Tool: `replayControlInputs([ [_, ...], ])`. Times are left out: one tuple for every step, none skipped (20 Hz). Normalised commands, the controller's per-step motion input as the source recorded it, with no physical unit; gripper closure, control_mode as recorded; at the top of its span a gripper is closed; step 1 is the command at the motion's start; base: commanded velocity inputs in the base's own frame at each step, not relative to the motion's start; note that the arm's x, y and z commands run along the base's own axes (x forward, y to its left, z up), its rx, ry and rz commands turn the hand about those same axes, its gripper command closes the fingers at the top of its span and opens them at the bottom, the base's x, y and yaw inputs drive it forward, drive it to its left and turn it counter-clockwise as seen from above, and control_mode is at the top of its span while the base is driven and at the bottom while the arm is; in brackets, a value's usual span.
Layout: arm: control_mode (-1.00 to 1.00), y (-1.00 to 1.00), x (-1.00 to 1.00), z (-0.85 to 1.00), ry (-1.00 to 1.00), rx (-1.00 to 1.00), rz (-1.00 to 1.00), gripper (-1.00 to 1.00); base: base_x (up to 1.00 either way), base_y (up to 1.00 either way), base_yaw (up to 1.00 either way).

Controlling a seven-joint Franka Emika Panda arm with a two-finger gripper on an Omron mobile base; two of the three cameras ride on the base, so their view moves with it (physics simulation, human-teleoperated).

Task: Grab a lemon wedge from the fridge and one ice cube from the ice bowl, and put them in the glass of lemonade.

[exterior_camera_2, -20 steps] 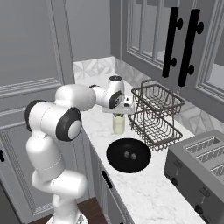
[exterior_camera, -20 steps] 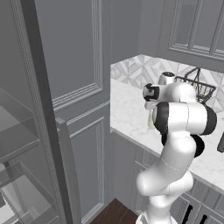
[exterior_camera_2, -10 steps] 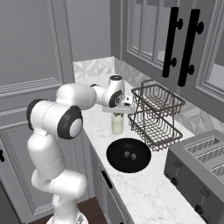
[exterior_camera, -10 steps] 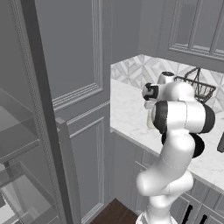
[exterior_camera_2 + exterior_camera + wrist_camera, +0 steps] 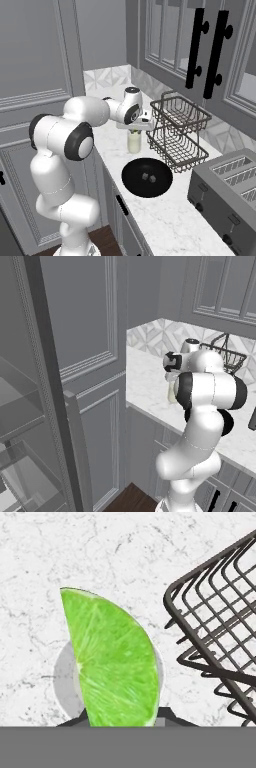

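My gripper (image 5: 134, 129) hangs pointing down just over the glass of lemonade (image 5: 134, 142) on the marble counter, shut on a green lemon wedge (image 5: 112, 667). In the hand view the wedge stands on edge between my fingertips, and the glass's round rim (image 5: 65, 682) shows directly under it. The left base view has the glass (image 5: 171, 395) half hidden behind my forearm. The ice bowl (image 5: 131, 183), black and shallow, sits in front of the glass with two ice cubes (image 5: 148, 177) in it. The fridge (image 5: 47, 406) stands open at the left, its clear shelves showing.
A dark two-tier wire basket (image 5: 180, 130) stands close on the right of the glass, its rim also near my hand (image 5: 220, 622). A grey toaster (image 5: 230, 185) sits further along the counter. Upper cabinets with black handles (image 5: 196, 47) hang above.
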Motion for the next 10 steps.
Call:
replayControlInputs([
  [-1.0, 0.0, 0.0, 0.0, 0.0, 0.0, 0.0, 1.0, 0.0, 0.0, 0.0],
  [-1.0, 0.0, 0.0, 0.0, 0.0, 0.0, 0.0, -1.0, 0.0, 0.0, 0.0],
  [-1.0, 0.0, 0.0, 0.0, 0.0, 0.0, 0.0, -1.0, 0.0, 0.0, 0.0],
  [-1.0, 0.0, 0.0, 0.0, 0.0, 0.0, 0.0, -1.0, 0.0, 0.0, 0.0],
  [-1.0, 0.0, 0.0, 0.0, 0.0, 0.0, 0.0, -1.0, 0.0, 0.0, 0.0],
  [-1.0, 0.0, 0.0, 0.0, 0.0, 0.0, 0.0, -1.0, 0.0, 0.0, 0.0],
  [-1.0, 0.0, 0.0, 0.0, 0.0, 0.0, 0.0, -1.0, 0.0, 0.0, 0.0],
  [-1.0, 0.0, 0.0, 0.0, 0.0, 0.0, 0.0, -1.0, 0.0, 0.0, 0.0],
  [-1.0, 0.0, 0.0, 0.0, 0.0, 0.0, 0.0, -1.0, 0.0, 0.0, 0.0],
  [-1.0, 0.0, 0.0, 0.0, 0.0, 0.0, 0.0, -1.0, 0.0, 0.0, 0.0],
])
